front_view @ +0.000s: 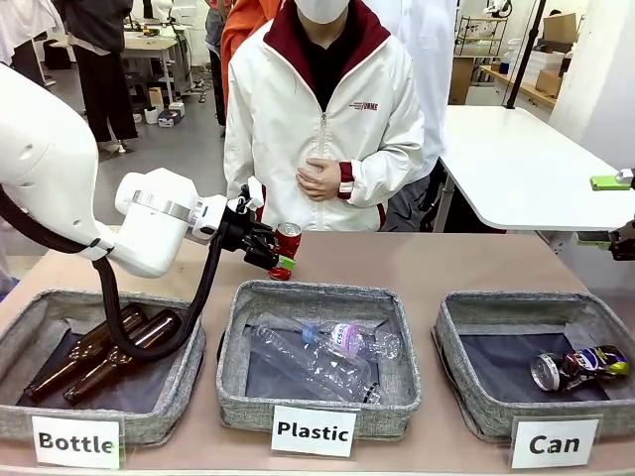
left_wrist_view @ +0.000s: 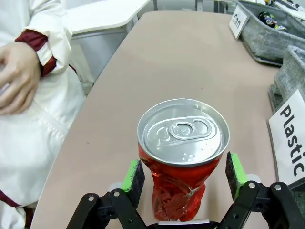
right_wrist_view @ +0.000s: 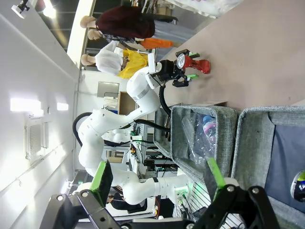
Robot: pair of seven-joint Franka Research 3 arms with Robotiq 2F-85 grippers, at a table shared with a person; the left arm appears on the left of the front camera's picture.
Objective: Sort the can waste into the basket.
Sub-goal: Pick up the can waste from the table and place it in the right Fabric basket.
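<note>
Nearest the front camera: three grey woven baskets in a row on the desk [front_view: 417,260], labelled "Bottle", "Plastic" and "Can". Can basket [front_view: 466,392] at the robot's right end; grey fabric walls, dark lining, white label on the front wall. Inside, on the lining toward the right: one crushed dark/silver can [front_view: 578,366] with blue-yellow print, lying on its side. Plastic basket [front_view: 397,392] in the middle, holding clear plastic bottles [front_view: 327,352]. Bottle basket [front_view: 169,402] at the left, holding two brown glass bottles [front_view: 104,352]. Behind the Plastic basket, on the bare desk near the far edge: red can [front_view: 287,242], upright, silver top with pull tab intact, red body dented and creased below the rim. Left pincer [front_view: 277,254] reaching level from the left, fingers apart, one green pad [left_wrist_view: 132,174] on each side of the red can; small gaps visible between pads and can wall in the left wrist view, so no clamp on it. Right pincer [right_wrist_view: 157,179] fingers apart, nothing between them, well apart from the red can. Person at the far side in a white jacket, one hand [front_view: 319,179] held against the front of the body.
</note>
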